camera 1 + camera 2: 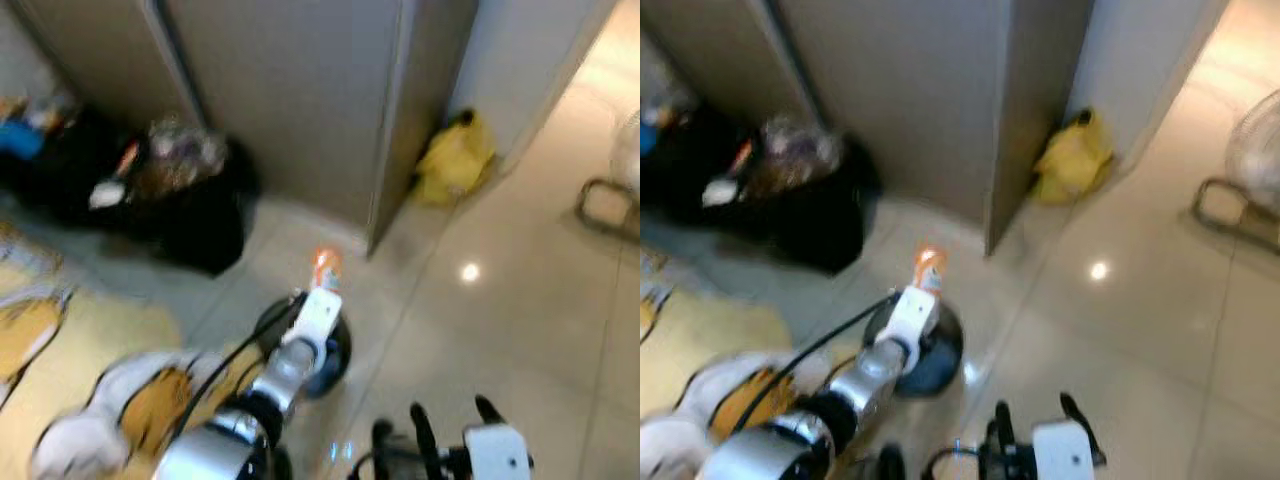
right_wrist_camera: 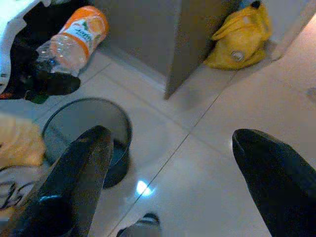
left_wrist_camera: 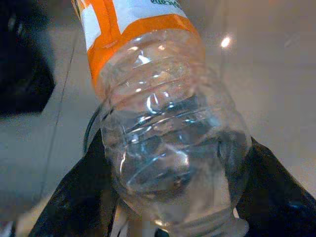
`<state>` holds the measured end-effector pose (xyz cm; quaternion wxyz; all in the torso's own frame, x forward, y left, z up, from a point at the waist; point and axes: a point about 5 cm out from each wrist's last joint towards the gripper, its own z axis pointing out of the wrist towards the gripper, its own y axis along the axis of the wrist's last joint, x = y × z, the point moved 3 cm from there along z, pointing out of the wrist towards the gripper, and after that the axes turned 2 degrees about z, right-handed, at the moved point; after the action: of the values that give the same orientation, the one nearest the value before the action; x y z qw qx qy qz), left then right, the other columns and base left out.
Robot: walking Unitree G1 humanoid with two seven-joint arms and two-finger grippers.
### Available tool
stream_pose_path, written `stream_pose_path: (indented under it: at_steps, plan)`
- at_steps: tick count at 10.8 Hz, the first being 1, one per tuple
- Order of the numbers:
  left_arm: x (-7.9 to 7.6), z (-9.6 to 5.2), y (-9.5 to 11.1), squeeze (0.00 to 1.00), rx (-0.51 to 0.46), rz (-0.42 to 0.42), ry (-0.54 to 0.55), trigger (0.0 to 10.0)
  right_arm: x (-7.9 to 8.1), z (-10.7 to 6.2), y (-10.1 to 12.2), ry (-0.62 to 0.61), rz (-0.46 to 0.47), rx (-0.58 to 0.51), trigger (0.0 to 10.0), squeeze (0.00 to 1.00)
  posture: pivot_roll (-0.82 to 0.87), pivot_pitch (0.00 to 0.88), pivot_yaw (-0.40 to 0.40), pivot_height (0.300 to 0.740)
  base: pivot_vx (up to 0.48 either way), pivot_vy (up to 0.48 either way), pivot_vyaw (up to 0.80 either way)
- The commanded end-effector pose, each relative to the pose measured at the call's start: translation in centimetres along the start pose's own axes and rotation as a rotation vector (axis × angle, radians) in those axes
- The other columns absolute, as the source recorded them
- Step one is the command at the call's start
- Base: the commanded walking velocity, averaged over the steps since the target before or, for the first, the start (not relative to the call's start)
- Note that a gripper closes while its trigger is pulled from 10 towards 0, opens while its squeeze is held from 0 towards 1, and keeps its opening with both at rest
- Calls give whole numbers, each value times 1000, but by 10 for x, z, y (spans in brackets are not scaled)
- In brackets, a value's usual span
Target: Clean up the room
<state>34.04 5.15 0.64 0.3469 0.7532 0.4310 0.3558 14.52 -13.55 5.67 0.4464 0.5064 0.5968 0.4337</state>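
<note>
— While the left gripper (image 2: 47,81) pinches a clear plastic bottle (image 2: 74,37) by its neck end above the dark waste bin (image 2: 86,133), where does the right one stand?

— The right gripper (image 2: 168,168) hangs low over the floor tiles, fingers spread, holding nothing.

— What might go wrong?

— The orange-labelled bottle seems to jut past the bin's far rim. Released there, it could strike the edge and roll toward the yellow bag (image 1: 455,155) by the cabinet (image 1: 300,90).
</note>
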Motion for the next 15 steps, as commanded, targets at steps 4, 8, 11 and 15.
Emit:
stream_pose_path:
  at_steps: [4, 8, 11, 15]
  plan:
    - [16, 0, -7, 1000, 54, 7, 64, 10000, 24, -14, -3, 153, 45, 68, 10000, 0, -254, 397, 81, 740, 0, 0, 0]
    - [17, 2, 1, 1000, 30, -24, 49, 10000, 22, -13, -2, 170, 17, 76, 10000, 0, -250, 384, 74, 740, 0, 0, 0]
    - [20, -2, -6, 0, -38, -115, -30, 10000, -6, 25, 3, 47, 99, 37, 10000, 0, -150, 226, 88, 740, 0, 0, 0]
    - [70, -44, 61, 0, -479, -259, 54, 10000, -74, 113, 36, -106, 115, -114, 10000, 0, 111, 0, 29, 740, 0, 0, 0]
